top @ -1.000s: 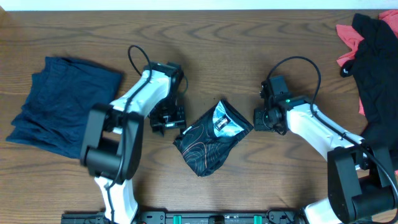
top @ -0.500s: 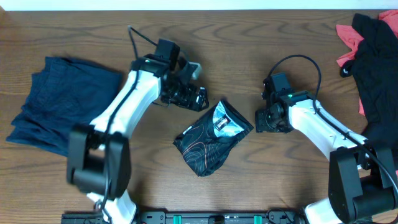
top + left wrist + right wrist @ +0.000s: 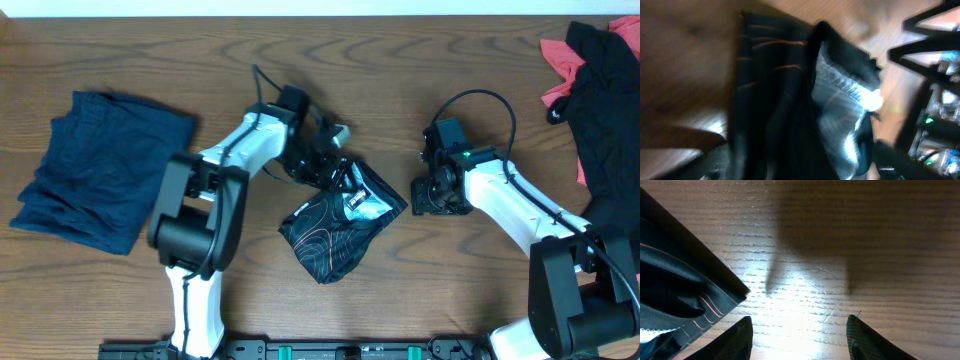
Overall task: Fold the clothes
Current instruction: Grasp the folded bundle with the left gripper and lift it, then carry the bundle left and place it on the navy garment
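The black jersey (image 3: 335,225) with orange contour lines lies folded into a small bundle at the table's middle, a white-lettered patch showing on top. My left gripper (image 3: 335,165) is at the bundle's upper corner. In the blurred left wrist view the jersey (image 3: 790,100) fills the frame between the spread fingers (image 3: 800,167), which look open. My right gripper (image 3: 428,195) is open and empty just right of the bundle. The right wrist view shows its fingers (image 3: 800,340) over bare wood, with the jersey's corner (image 3: 670,280) to the left.
A navy-blue garment (image 3: 100,165) lies flattened at the left of the table. A black and coral-pink garment (image 3: 600,90) is heaped at the far right edge. Bare wood lies behind and in front of the jersey.
My left gripper has swung from the jersey's left side up and to the right, onto the bundle's upper corner. The right arm and the jersey have barely moved.
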Controlling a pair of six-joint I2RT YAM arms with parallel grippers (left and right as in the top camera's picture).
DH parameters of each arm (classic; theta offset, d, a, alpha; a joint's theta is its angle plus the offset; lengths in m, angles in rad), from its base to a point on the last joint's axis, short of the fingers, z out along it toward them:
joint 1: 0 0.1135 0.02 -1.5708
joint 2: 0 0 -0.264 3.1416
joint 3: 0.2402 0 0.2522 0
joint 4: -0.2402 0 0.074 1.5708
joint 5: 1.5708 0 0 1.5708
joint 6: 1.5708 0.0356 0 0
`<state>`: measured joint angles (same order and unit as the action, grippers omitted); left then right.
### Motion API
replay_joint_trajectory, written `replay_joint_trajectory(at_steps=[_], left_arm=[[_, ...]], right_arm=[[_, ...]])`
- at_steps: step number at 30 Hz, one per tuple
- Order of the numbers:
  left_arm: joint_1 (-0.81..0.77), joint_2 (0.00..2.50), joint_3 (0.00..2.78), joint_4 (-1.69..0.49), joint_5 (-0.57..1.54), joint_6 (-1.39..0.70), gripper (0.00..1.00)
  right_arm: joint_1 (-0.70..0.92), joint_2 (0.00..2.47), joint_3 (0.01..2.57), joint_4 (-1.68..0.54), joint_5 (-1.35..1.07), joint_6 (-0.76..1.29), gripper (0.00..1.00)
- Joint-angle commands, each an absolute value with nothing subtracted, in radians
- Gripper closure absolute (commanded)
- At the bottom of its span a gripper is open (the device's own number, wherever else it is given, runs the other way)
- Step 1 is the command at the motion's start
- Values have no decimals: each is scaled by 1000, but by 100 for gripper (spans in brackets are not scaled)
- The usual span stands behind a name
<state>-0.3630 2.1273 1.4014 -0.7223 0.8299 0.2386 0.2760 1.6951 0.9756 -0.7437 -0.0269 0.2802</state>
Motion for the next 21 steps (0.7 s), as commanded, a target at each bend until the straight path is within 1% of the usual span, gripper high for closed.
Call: replay_joint_trajectory(at_steps=[1,2,3,5,10,14,19,21], left_arm=[[-393,2204,1391,-723,819,257,81],[-393,2204,1392,-719,818,257,91],[-393,2201,1394,-715,818,257,94],[-387,2193,1408,-718,806,251,94],[-331,2118,1478,-734,623,141,94],[-240,1997,1523,-732,439,-13,94],[-91,1834,1525,-720,266,-200,94],[-33,1790,1525,-719,220,-245,94]], right_arm=[[269,1700,993,-751,-26,272,42],[269,1700,993,-752,-26,272,42],[269,1700,993,-752,-26,272,42],[269,1700,993,-752,-26,272,42],[268,1700,993,-757,-26,272,42],[268,1700,993,-768,-10,272,42],[268,1700,993,-782,21,272,42],[268,1700,993,-781,27,272,42]])
